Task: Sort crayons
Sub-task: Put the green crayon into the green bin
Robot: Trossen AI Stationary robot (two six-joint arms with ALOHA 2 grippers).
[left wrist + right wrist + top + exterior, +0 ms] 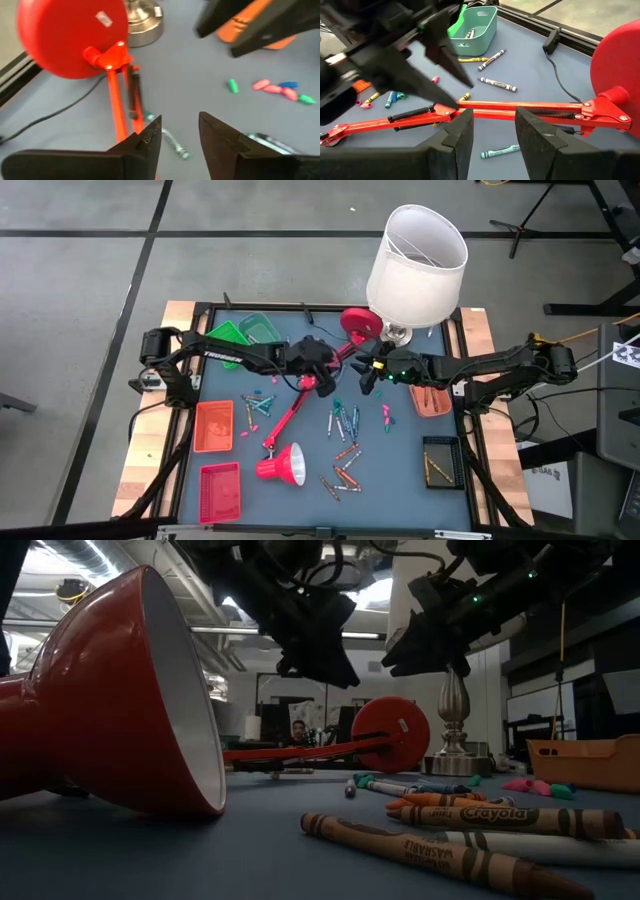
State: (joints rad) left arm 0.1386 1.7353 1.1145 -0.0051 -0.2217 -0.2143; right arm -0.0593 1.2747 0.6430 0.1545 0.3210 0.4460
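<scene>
High view: both my jaws hang open and empty, close together over the red lamp arm (290,412); reaching for the crayons (343,423) may snag it, probably.

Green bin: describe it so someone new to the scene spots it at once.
Start at the red desk lamp lying across the blue table, then go to the far left corner behind the left arm. The green bin sits there with a few crayons inside. It is the teal-green container beside a bright green one; the other left-side trays are red and orange.

Grey concrete floor (90,300) surrounds the table; ceiling ducts (90,565) hang overhead
</scene>
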